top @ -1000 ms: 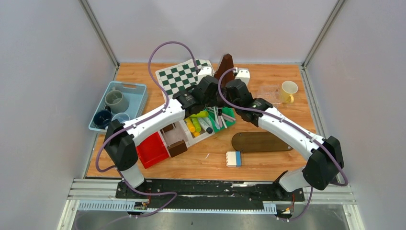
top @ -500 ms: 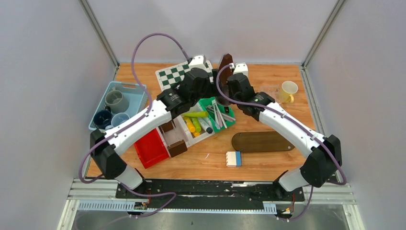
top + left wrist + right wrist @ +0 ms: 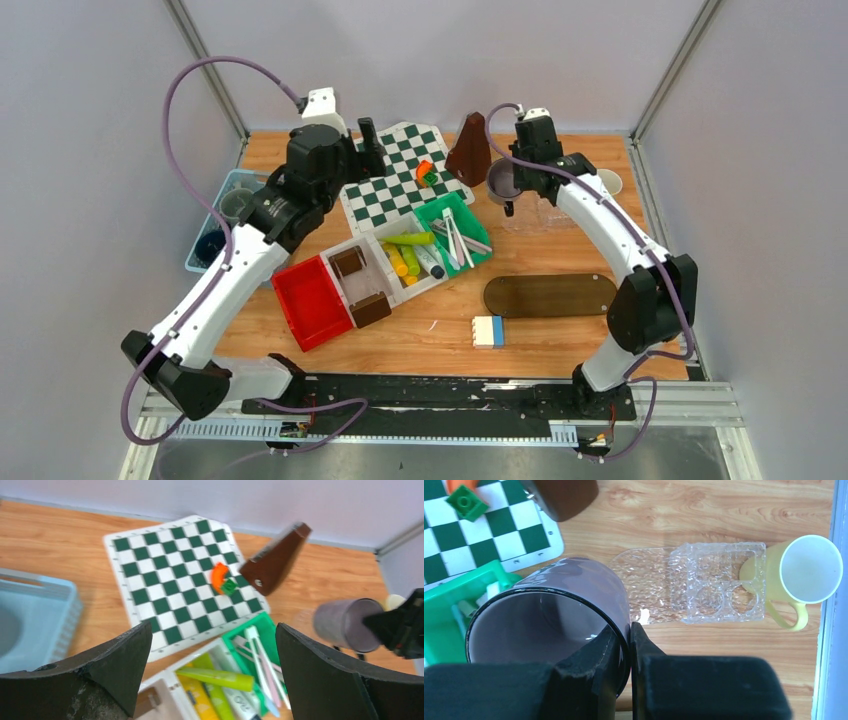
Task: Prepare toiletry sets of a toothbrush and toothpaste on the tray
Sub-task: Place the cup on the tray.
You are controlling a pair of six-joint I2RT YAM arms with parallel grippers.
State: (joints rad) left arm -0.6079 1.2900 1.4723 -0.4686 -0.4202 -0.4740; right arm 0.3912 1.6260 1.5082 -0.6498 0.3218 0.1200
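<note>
My right gripper (image 3: 626,630) is shut on the rim of a grey mug (image 3: 549,610), one finger inside and one outside. It holds the mug above the table near the back (image 3: 503,180). The mug is empty. My left gripper (image 3: 212,635) hangs open and empty, high over the checkerboard's left side (image 3: 370,140). Below it, whitish toothbrushes (image 3: 265,660) lie in a green bin (image 3: 440,212), and yellow and green tubes (image 3: 215,677) in a white bin. The dark oval tray (image 3: 550,295) lies bare at the front right. A pale yellow mug (image 3: 809,570) stands at the right edge.
A blue basket (image 3: 285,195) at the left holds more mugs (image 3: 240,205). A clear plastic holder (image 3: 694,587) lies beside the yellow mug. A brown wedge-shaped object (image 3: 468,150) stands at the checkerboard's right edge, and small orange and green pieces (image 3: 222,580) sit on the checkerboard (image 3: 175,575). A red bin (image 3: 310,300) is at the front.
The left gripper has opened and swung up and away to the back left. The right arm has carried the grey mug from above the bins toward the back right.
</note>
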